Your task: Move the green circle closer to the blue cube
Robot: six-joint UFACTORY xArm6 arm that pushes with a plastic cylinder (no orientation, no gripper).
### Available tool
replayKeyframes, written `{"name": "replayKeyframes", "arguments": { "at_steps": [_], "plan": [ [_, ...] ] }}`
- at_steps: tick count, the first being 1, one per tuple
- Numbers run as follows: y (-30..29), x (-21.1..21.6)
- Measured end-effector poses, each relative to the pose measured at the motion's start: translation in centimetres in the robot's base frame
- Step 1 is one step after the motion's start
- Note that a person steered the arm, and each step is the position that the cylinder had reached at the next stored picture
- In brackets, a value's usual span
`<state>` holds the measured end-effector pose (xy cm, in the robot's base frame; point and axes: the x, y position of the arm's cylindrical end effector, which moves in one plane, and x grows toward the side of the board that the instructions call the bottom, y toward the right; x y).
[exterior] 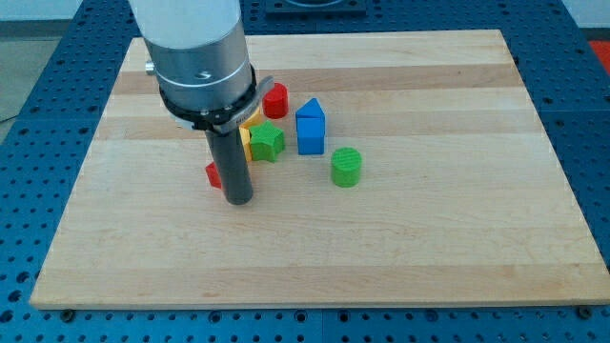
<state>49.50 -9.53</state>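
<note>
The green circle (347, 166) is a short green cylinder near the board's middle. The blue cube (311, 134) stands just up and left of it, a small gap between them, with a blue triangle (310, 109) touching its top side. My tip (238, 200) rests on the board well to the left of the green circle and lower left of the blue cube, touching neither. A red block (213, 174) sits right against the rod's left side, partly hidden.
A green star-shaped block (267, 142) lies left of the blue cube. A yellow block (249, 133) is partly hidden behind the rod. A red cylinder (276, 100) stands above them. The wooden board (429, 248) sits on a blue perforated table.
</note>
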Motion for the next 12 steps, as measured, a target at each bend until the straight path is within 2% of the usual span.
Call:
{"name": "replayKeyframes", "arguments": {
  "at_steps": [2, 4, 6, 7, 8, 10, 11, 12],
  "plan": [
    [0.9, -2.0],
    [7.4, -0.4],
    [12.0, 3.5],
    [14.6, 1.0],
    [14.8, -1.5],
    [14.7, -1.6],
    [20.0, -1.8],
    [20.3, -3.1]
  ]
}}
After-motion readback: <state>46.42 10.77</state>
